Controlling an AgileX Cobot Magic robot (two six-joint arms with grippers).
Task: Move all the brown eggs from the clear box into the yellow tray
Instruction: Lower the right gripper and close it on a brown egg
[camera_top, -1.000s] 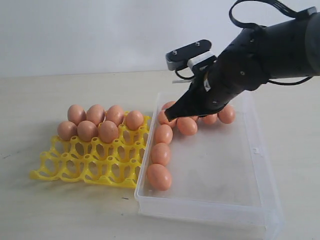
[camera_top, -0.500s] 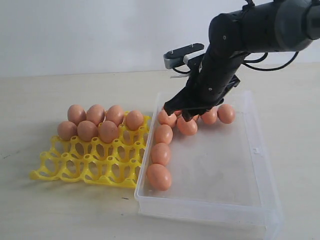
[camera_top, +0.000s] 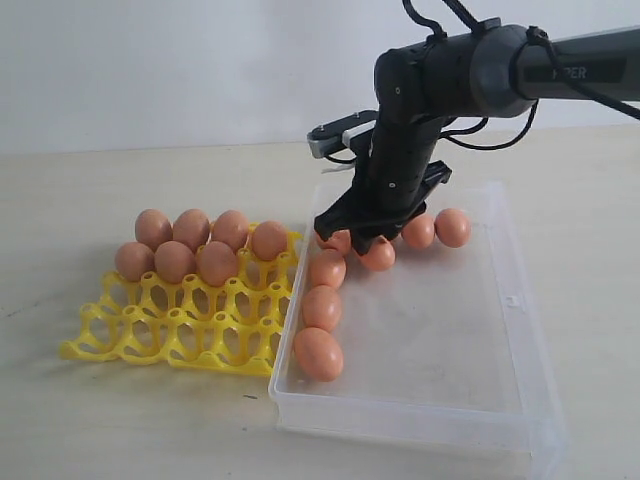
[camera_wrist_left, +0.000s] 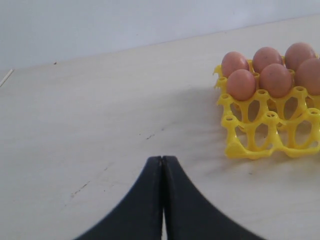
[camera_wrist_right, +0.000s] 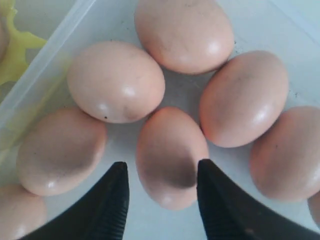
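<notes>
Several brown eggs (camera_top: 321, 307) lie in the clear box (camera_top: 470, 400), most along its left wall and far end. My right gripper (camera_top: 356, 242) hangs low over the cluster at the far left corner. In the right wrist view the right gripper (camera_wrist_right: 161, 172) is open, its fingertips (camera_wrist_right: 119, 175) on either side of one egg (camera_wrist_right: 170, 150) lying on the box floor. The yellow tray (camera_top: 180, 325) left of the box holds several eggs (camera_top: 191, 229) in its two back rows. My left gripper (camera_wrist_left: 162, 160) is shut and empty above bare table, short of the tray (camera_wrist_left: 250, 145).
The box's left wall (camera_wrist_right: 45, 75) runs close beside the gripped-around cluster, with the tray's edge (camera_wrist_right: 15, 55) just outside it. Neighbouring eggs (camera_wrist_right: 116, 82) crowd the one between the fingers. The tray's front rows (camera_top: 170, 340) have bare cups.
My right arm has swung left and lowered onto the egg cluster at the box's far left corner. Its jaws have gone from shut to open. The eggs have not moved.
</notes>
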